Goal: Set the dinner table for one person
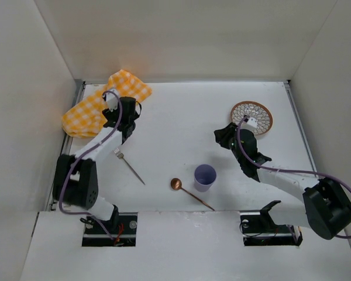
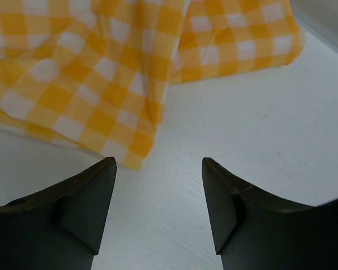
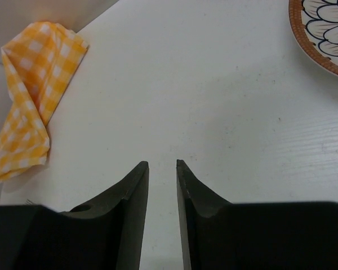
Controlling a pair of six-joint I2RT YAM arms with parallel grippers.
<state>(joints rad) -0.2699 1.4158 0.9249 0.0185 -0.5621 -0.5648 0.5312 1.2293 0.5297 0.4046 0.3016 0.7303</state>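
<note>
Hovering wide apart by the checked cloth at the far left corner of the worktop, left fingers hold nothing, right fingers narrowly parted, empty; plate, cup, spoon, fork seemingly unarranged

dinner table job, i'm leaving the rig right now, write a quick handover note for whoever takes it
Left end effector: open, empty, just short of the checked cloth, far left corner.
Right end effector: fingers slightly apart, empty, beside the plate, far right.
Cup near front centre, spoon beside it, fork further left, loose on the table.
Done: no place setting laid yet.
Left: probably spread the cloth, then gather plate, cup, fork, spoon together.
</note>
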